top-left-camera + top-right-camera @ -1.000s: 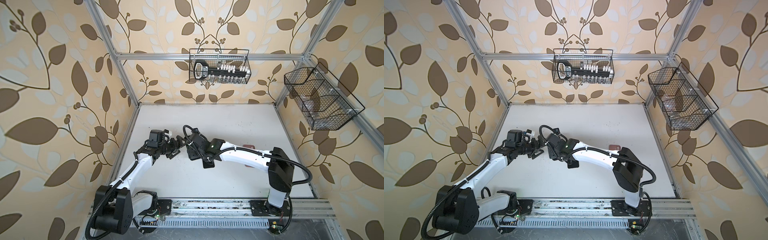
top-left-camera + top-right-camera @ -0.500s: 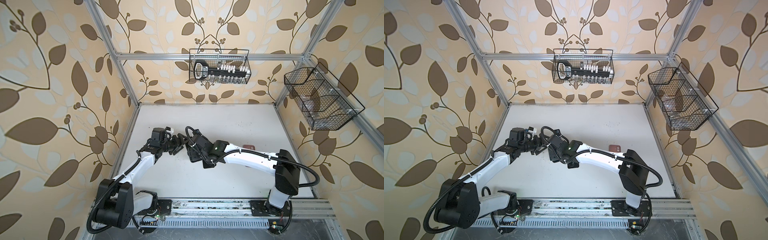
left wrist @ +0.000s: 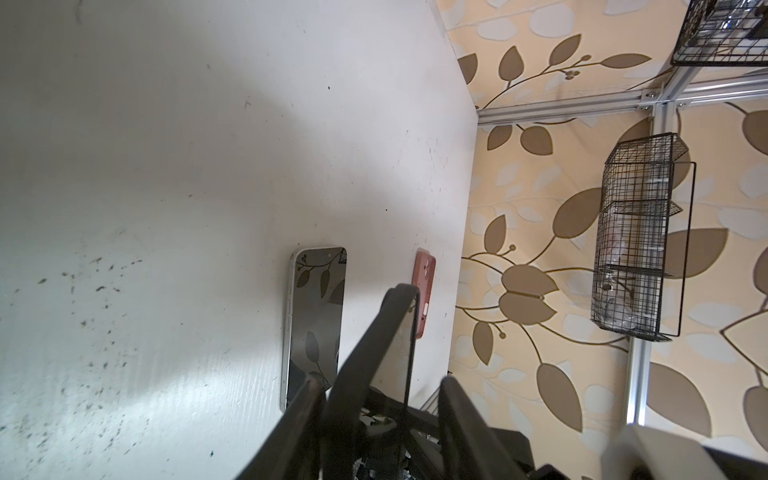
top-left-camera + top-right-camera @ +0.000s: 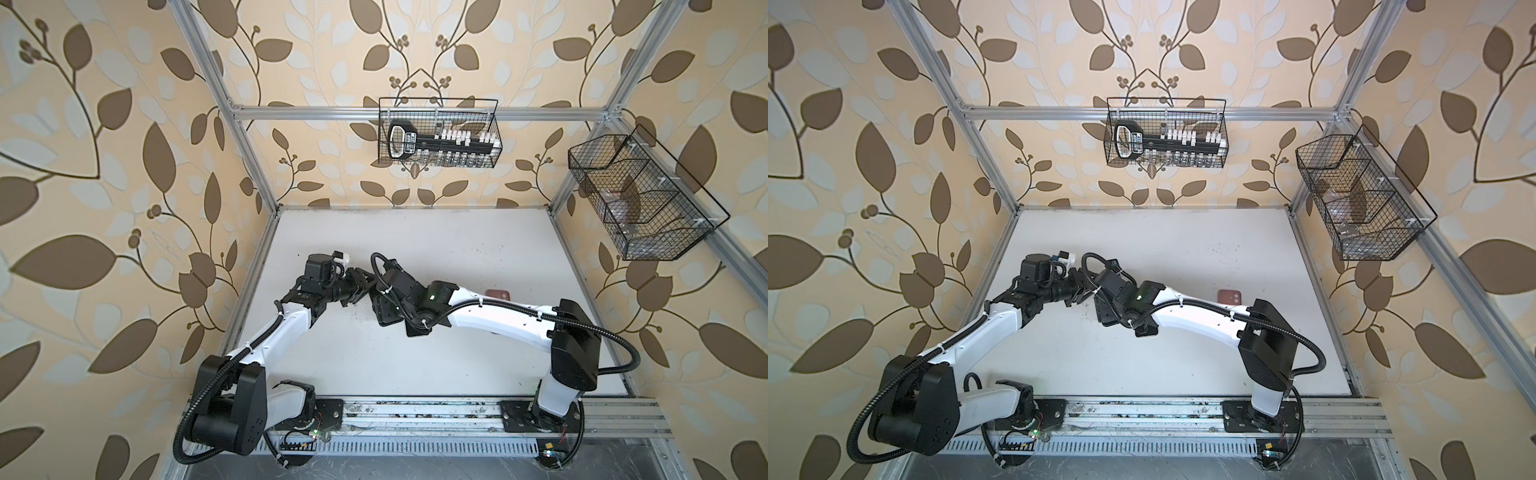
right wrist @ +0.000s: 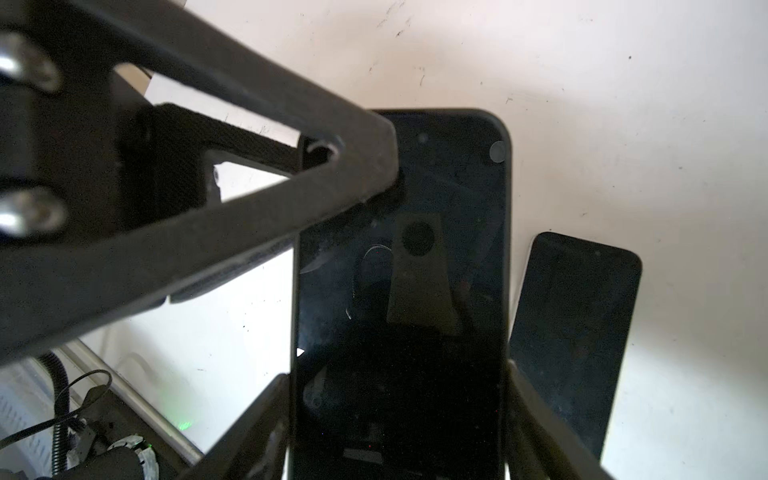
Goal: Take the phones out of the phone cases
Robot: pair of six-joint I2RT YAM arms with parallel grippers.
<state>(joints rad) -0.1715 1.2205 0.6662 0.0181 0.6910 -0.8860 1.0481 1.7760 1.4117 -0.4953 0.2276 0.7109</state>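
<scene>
The phone, in its black phone case (image 5: 399, 291), hangs above the table with my right gripper (image 5: 397, 370) shut across its width at the near end. In both top views it is a dark slab (image 4: 384, 311) (image 4: 1103, 309) under the right gripper (image 4: 397, 322) (image 4: 1115, 320). My left gripper (image 3: 380, 380) (image 4: 365, 289) (image 4: 1086, 291) straddles the phone's far end, seen edge-on in the left wrist view. One of its fingers (image 5: 332, 195) lies on the screen's corner. A gap shows at the other finger, so the left jaws are still open.
A second phone (image 3: 316, 316) (image 5: 573, 332) lies screen-up on the white table (image 4: 415, 241) beside the held one. A pink case (image 4: 497, 294) (image 4: 1230, 296) (image 3: 424, 299) lies near the right wall. Wire baskets hang on the back wall (image 4: 438, 133) and right wall (image 4: 640, 199).
My left gripper has moved right up to the phone's far end and its jaws have narrowed around it. The right arm shifted slightly, keeping hold of the phone.
</scene>
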